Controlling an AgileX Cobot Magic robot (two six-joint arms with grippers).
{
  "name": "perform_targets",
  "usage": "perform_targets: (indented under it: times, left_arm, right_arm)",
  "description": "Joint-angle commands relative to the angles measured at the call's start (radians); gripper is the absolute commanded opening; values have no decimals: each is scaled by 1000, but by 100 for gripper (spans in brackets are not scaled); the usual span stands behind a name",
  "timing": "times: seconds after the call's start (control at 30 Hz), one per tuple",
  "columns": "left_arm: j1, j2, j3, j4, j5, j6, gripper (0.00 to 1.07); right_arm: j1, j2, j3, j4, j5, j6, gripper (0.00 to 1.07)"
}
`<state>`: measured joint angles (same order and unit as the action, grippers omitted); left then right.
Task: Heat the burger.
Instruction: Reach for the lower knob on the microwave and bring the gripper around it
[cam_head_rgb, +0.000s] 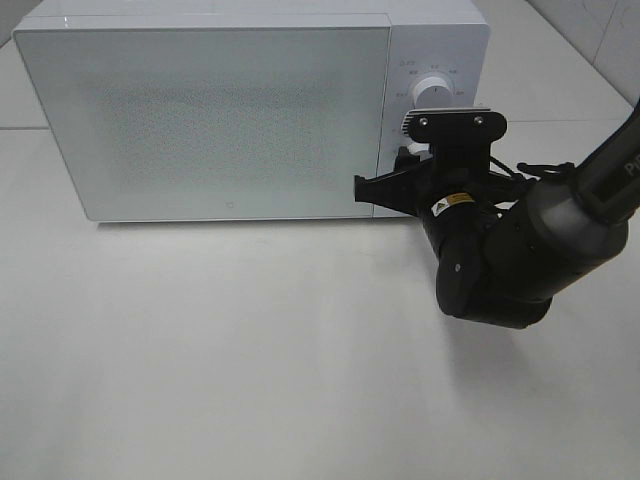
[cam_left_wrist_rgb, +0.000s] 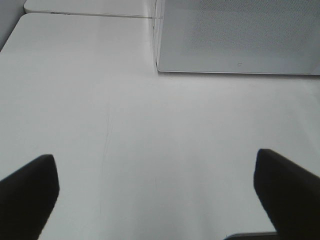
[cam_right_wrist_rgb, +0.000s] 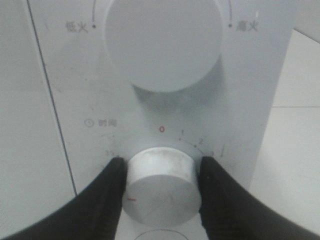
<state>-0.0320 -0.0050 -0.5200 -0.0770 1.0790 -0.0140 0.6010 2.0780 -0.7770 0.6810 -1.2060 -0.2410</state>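
exterior high: up above and out front of the microwave (cam_head_rgb: 200, 120), tilted steeply down, whole front in frame | left wrist: low over the table (cam_left_wrist_rgb: 125, 140), well back, facing the microwave's lower door corner | right wrist: tight on the microwave's dial panel, timer knob (cam_right_wrist_rgb: 161, 187) between the right gripper (cam_right_wrist_rgb: 162, 162) fingers | shared: microwave front, all three

The burger is hidden from view. The white microwave (cam_head_rgb: 220, 120) has its frosted door shut. The timer knob (cam_right_wrist_rgb: 161, 192), low on the microwave's right panel, is clasped on both sides by the right gripper (cam_right_wrist_rgb: 162, 169).
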Motion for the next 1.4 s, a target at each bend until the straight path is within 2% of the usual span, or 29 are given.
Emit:
perform_targets:
  times: [0.03,0.3,0.47,0.57,0.63,0.9,1.4]
  left_arm:
    - [4,-23,3,-6,-12,1,98]
    - [4,-23,3,-6,-12,1,98]
    - [4,-23,3,-6,-12,1,98]
    - [4,-23,3,-6,-12,1,98]
    - [4,-23,3,-6,-12,1,98]
    - [4,-23,3,-6,-12,1,98]
    - [4,-23,3,-6,-12,1,98]
  right_arm:
    - [-4,-3,-8,-34,-115,-22,0]
    - [-4,-3,-8,-37,-115,17,0]
    - [-4,-3,-8,-122,-138,273,0]
    - [-4,-3,-8,-126,-140,310,0]
    - [-4,-3,-8,-130,-146,471,0]
    - [-4,-3,-8,-133,-151,711,0]
    - [-4,-3,-8,-134,-160,933,0]
